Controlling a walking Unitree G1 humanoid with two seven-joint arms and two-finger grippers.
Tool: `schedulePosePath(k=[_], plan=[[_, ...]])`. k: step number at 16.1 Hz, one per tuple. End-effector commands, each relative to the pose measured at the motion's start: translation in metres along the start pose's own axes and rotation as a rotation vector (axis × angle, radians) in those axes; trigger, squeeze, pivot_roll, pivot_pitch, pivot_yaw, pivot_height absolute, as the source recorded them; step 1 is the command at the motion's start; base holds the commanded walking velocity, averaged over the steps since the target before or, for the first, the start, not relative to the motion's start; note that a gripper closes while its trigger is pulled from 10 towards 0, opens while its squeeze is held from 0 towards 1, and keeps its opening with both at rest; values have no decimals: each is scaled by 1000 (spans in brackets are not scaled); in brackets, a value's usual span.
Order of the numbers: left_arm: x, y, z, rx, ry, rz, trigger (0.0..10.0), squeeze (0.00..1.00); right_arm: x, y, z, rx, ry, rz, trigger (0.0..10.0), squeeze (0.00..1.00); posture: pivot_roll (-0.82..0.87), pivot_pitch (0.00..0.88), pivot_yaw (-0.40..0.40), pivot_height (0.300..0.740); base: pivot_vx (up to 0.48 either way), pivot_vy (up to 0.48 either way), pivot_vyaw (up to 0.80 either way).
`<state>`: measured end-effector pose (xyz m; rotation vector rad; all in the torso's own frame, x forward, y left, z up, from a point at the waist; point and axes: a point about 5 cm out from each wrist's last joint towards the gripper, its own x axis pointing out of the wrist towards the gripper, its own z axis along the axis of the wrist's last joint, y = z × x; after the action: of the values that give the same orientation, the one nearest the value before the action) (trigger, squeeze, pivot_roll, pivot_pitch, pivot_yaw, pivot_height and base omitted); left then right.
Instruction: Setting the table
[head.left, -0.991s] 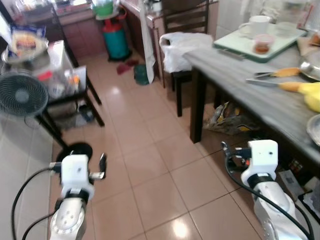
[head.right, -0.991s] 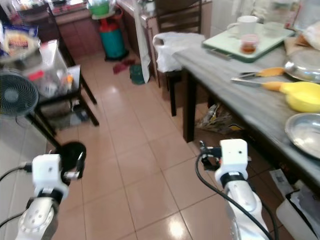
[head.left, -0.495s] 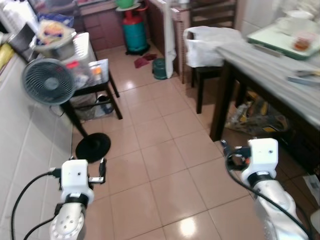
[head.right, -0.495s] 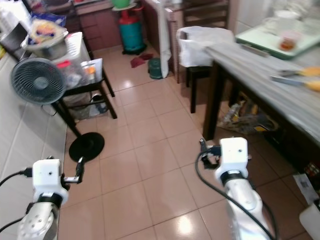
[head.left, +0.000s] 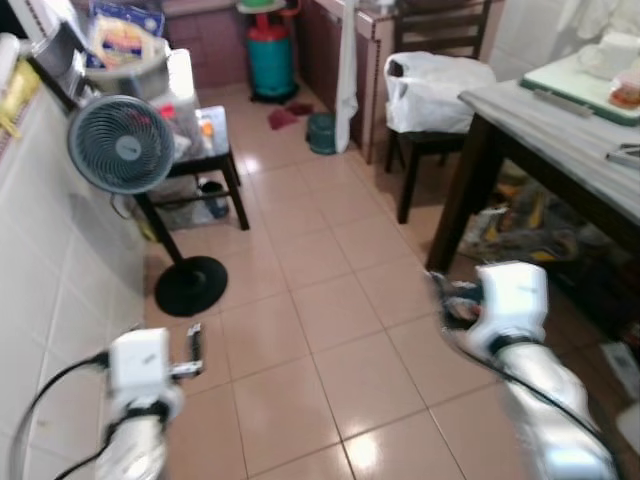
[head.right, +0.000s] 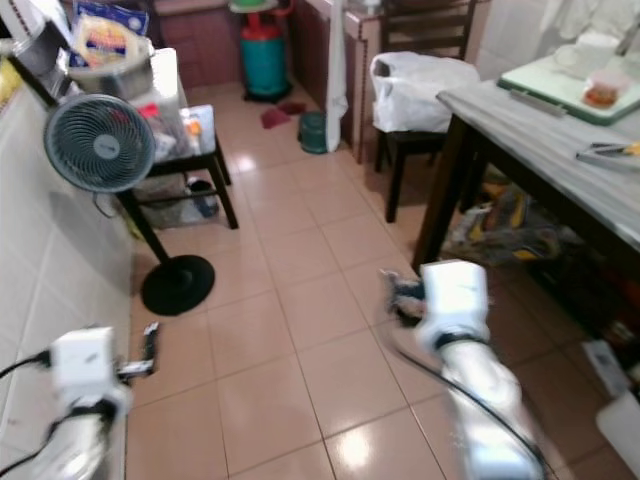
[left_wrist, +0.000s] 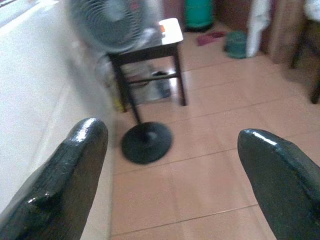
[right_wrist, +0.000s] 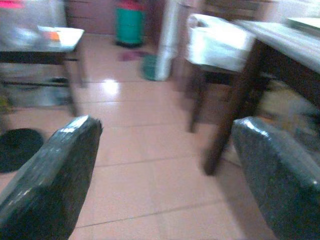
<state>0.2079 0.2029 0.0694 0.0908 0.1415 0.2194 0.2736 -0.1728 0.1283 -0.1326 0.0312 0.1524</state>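
The grey dining table (head.left: 560, 140) runs along the right. On its far end lies a green-edged tray (head.right: 560, 85) with a white mug (head.right: 583, 52) and a small cup of red food (head.right: 606, 92). A yellow-handled utensil (head.right: 610, 151) lies nearer on the tabletop. My left gripper (left_wrist: 170, 165) is low at the left over the floor tiles, open and empty. My right gripper (right_wrist: 165, 165) is low at the right beside the table leg (head.left: 458, 205), open and empty too.
A standing fan (head.left: 122, 145) and a black side table (head.left: 205, 160) loaded with clutter stand at the left by the tiled wall. A dark chair holding a white plastic bag (head.left: 435, 78) is at the table's end. A teal gas cylinder (head.left: 270, 60) stands at the back. Bags lie under the table (head.left: 520, 225).
The view has swung left and back: the table has slid toward the right edge and the fan and wall have come in. Both arms have moved along with the view.
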Motion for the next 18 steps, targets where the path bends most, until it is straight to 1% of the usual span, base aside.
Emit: schedulePosePath(k=[1, 4, 6, 7, 8, 10, 11, 12, 13, 16, 18], plan=[[-4, -2, 2, -6, -24, 32, 10000, 0, 6, -6, 1, -23, 16, 25, 10000, 0, -225, 68, -3, 740, 0, 0, 0], [-8, -3, 1, -22, -29, 68, 10000, 0, 12, -5, 4, -36, 16, 64, 10000, 0, -208, 69, -45, 740, 0, 0, 0], [-9, -3, 0, -27, -31, 78, 10000, 0, 14, -4, 4, -38, 16, 76, 10000, 0, -208, 69, -45, 740, 0, 0, 0], [-10, -2, 0, -26, -33, 85, 10000, 0, 15, -3, 4, -39, 18, 85, 10000, 0, -202, 70, -66, 740, 0, 0, 0], [-10, -2, 0, -26, -37, 93, 10000, 0, 16, -2, 4, -40, 18, 92, 10000, 0, -200, 71, -71, 740, 0, 0, 0], [-10, -2, 1, -24, -42, 99, 10000, 0, 18, 0, 3, -36, 19, 98, 10000, 0, -195, 75, -68, 740, 0, 0, 0], [-9, 0, 4, -11, -51, 90, 10000, 0, 18, 6, 3, -24, 17, 101, 10000, 0, -187, 84, -49, 740, 0, 0, 0], [-8, 1, 5, -6, -54, 87, 10000, 0, 18, 8, 3, -21, 16, 102, 10000, 0, -187, 87, -44, 740, 0, 0, 0], [-5, 7, 7, 17, -58, 70, 10000, 0, 13, 14, -3, 2, 21, 95, 10000, 0, -185, 89, -6, 740, 0, 0, 0], [-2, 5, 12, 38, -67, 39, 10000, 0, 8, 9, -5, 11, 24, 61, 10000, 0, -188, 105, 34, 740, 0, 0, 0], [1, -3, 13, 42, -64, 9, 10000, 0, 6, -2, -7, 0, 30, 33, 10000, 0, -193, 117, 56, 740, 0, 0, 0]])
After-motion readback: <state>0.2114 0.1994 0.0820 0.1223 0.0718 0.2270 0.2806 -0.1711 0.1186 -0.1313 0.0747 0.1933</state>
